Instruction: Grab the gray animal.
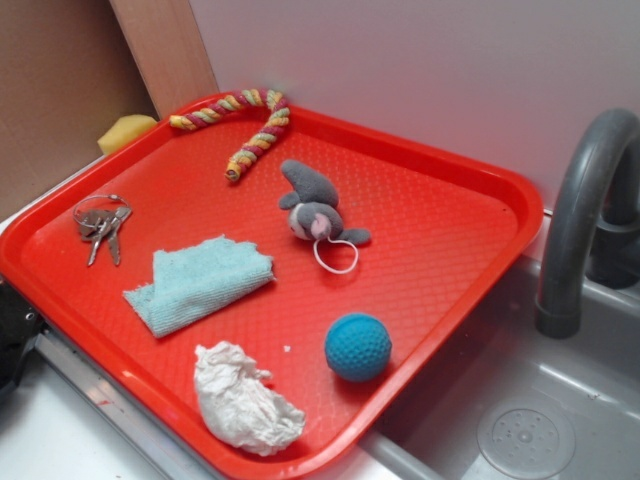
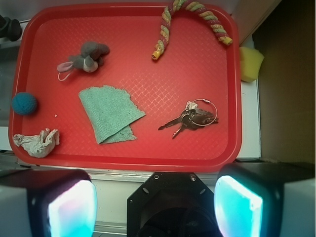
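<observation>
Place: a kitchen-style sink corner, most likely a mock-up used for robot trials.
Sink: a grey basin (image 1: 560, 420) with a round perforated drain (image 1: 525, 437) sits at the lower right.
Faucet: a dark grey curved tap (image 1: 585, 200) arches over the basin.
Sponge: a yellow sponge (image 1: 125, 130) lies just beyond the tray's far corner.
Work surface: a red plastic tray (image 1: 440, 260) rests on the pale counter beside the sink.
Backdrop: a plain white wall (image 1: 420, 70) and a wooden board (image 1: 165, 45) behind.
</observation>
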